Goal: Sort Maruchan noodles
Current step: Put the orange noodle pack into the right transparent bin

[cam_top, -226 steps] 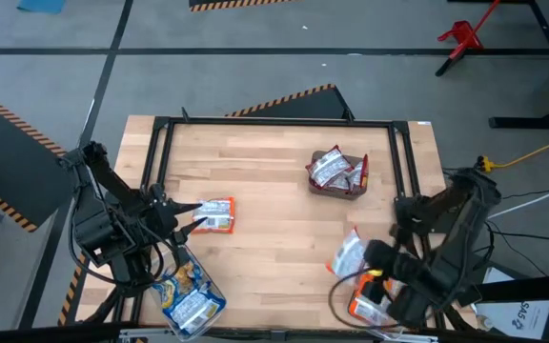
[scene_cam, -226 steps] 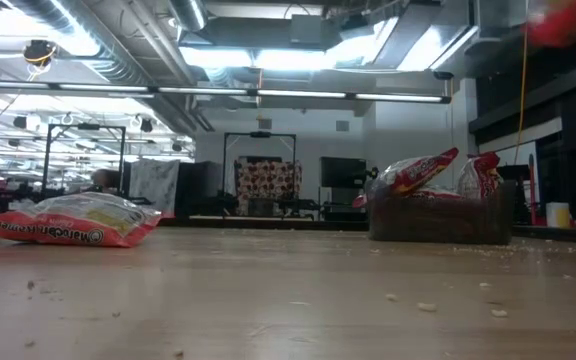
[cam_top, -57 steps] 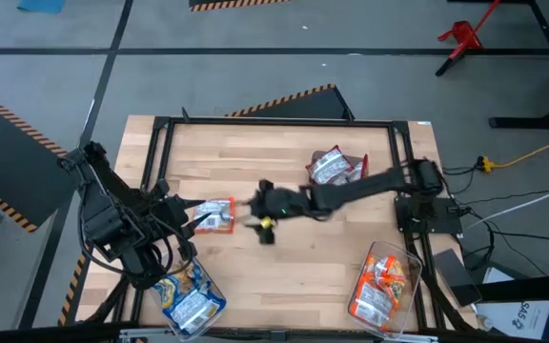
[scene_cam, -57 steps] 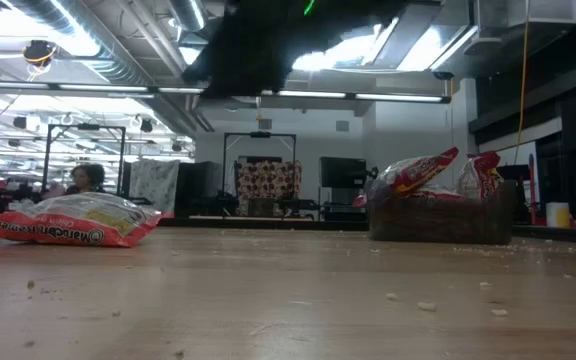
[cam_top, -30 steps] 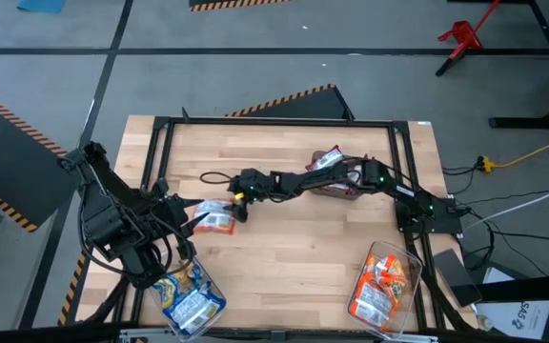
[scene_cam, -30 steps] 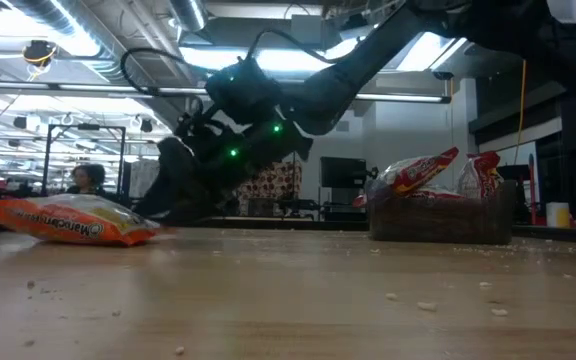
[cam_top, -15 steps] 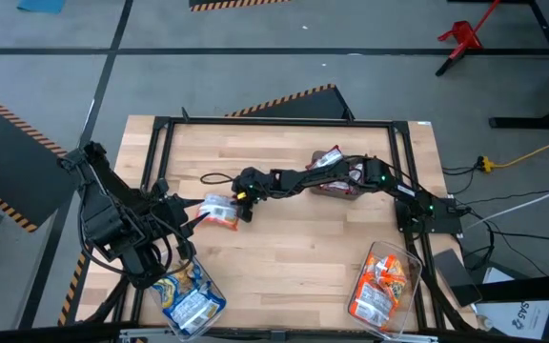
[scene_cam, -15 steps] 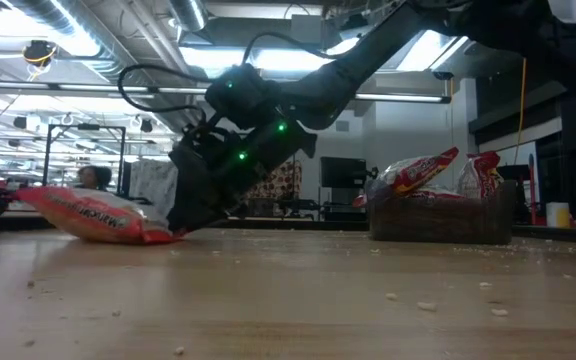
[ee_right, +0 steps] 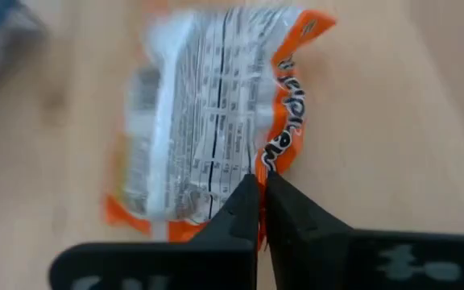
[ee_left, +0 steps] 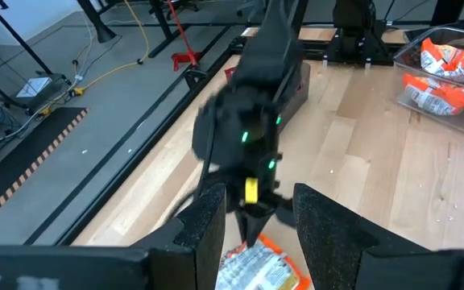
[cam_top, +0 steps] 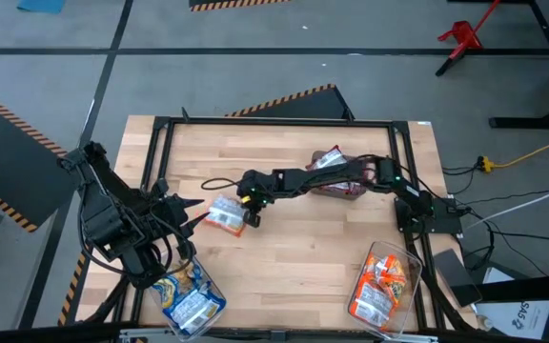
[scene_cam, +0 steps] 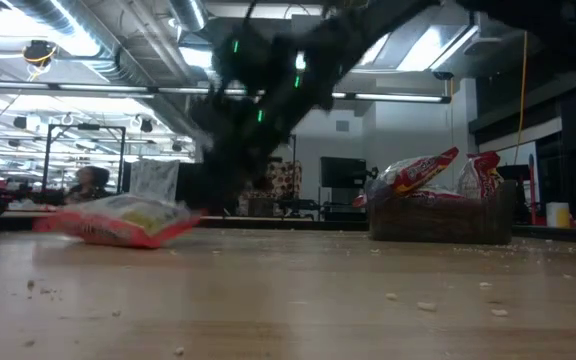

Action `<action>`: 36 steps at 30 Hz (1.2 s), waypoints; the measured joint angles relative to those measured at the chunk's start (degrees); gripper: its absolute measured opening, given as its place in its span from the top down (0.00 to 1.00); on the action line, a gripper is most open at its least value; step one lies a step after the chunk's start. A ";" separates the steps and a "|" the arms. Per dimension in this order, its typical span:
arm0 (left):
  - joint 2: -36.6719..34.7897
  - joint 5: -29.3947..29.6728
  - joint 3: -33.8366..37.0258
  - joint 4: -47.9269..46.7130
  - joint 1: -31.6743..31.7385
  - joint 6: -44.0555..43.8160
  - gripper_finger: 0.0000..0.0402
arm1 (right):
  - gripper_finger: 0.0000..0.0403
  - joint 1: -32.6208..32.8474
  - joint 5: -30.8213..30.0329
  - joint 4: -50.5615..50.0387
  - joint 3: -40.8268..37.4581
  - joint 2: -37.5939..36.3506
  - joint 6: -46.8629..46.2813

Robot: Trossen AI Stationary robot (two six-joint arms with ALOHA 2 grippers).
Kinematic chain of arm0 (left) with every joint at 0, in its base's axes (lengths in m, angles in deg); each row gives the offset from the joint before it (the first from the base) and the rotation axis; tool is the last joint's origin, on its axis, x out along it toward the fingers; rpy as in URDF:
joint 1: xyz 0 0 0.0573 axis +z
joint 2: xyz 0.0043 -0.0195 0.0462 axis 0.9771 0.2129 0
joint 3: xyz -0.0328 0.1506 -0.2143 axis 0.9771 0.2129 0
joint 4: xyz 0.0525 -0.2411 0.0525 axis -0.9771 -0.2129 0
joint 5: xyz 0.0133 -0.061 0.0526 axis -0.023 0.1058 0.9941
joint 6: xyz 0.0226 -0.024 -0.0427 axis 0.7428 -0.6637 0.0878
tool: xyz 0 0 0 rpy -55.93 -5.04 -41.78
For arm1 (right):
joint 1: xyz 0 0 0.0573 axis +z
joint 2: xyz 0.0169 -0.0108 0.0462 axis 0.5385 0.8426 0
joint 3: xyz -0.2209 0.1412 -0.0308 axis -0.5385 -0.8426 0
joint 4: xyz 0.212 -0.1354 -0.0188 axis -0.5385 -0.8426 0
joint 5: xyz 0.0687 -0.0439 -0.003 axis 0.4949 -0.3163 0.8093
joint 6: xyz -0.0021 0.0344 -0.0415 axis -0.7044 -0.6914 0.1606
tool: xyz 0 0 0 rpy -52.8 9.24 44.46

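An orange-edged Maruchan noodle packet [cam_top: 222,213] [ee_right: 200,121] is at the table's middle left, its white printed back up. My right gripper [cam_top: 248,215] [ee_right: 261,193] reaches across from the right and is shut on it. My left gripper [cam_top: 187,214] [ee_left: 256,229] waits open just left of the packet [ee_left: 260,270], touching nothing. In the low view the packet [scene_cam: 118,222] is blurred, low over the wood. My right gripper pinches the packet's orange edge [ee_right: 276,157] between its two fingers, at the end nearest the gripper. The fingers slant down from the table's right side. The packet stretches away from the fingers toward the left; I cannot tell whether it is clear of the table.
A brown box [cam_top: 336,181] [scene_cam: 438,215] with red packets stands at the far right of centre. A clear bin [cam_top: 193,303] with blue packets sits at the near left. Another bin [cam_top: 381,286] [ee_left: 449,72] with orange packets sits at the near right. A black frame [cam_top: 274,122] borders the table.
My right gripper has come down and across from the table's near right and taken hold of the orange packet's right end. The packet first tipped, its left end up, then slid a little to the right with the gripper.
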 joint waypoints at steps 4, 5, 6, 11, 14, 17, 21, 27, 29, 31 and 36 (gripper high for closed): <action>0.00 0.04 0.00 0.00 0.00 0.03 0.65 | 1.00 2.83 -4.03 -5.85 0.11 -3.87 -0.93; 0.00 0.13 0.00 0.00 0.00 0.02 0.65 | 1.00 3.79 -5.29 -6.89 0.10 -4.47 -1.58; 0.00 0.30 0.00 0.00 0.00 0.02 0.65 | 1.00 4.84 -6.29 -7.74 0.10 -5.26 -1.99; 0.00 0.42 0.00 0.00 0.00 0.04 0.65 | 1.00 10.46 -11.22 -14.00 0.18 -9.60 -4.40; 0.00 0.44 0.00 -0.01 0.00 0.04 0.65 | 1.00 14.04 -14.93 -18.63 0.12 -11.68 -6.12; 0.00 0.59 0.00 -0.01 0.00 0.06 0.65 | 1.00 17.51 -19.03 -22.66 0.16 -14.00 -8.50; 0.00 1.36 0.00 0.00 0.00 0.06 0.65 | 1.00 22.05 -23.90 -29.56 0.16 -16.51 -13.31; 0.00 2.67 0.00 0.22 0.00 0.06 0.65 | 1.00 28.27 -30.03 -39.30 0.16 -20.91 -22.16; 0.00 2.73 0.02 0.43 0.00 0.06 0.65 | 1.00 30.27 -31.36 -42.44 0.16 -22.44 -25.70; 0.00 2.74 0.00 0.45 0.00 0.05 0.65 | 1.00 32.38 -32.37 -45.76 0.16 -24.05 -29.25; 0.00 2.73 0.00 0.55 0.00 0.00 0.65 | 1.00 38.03 -33.52 -54.26 0.18 -28.01 -40.53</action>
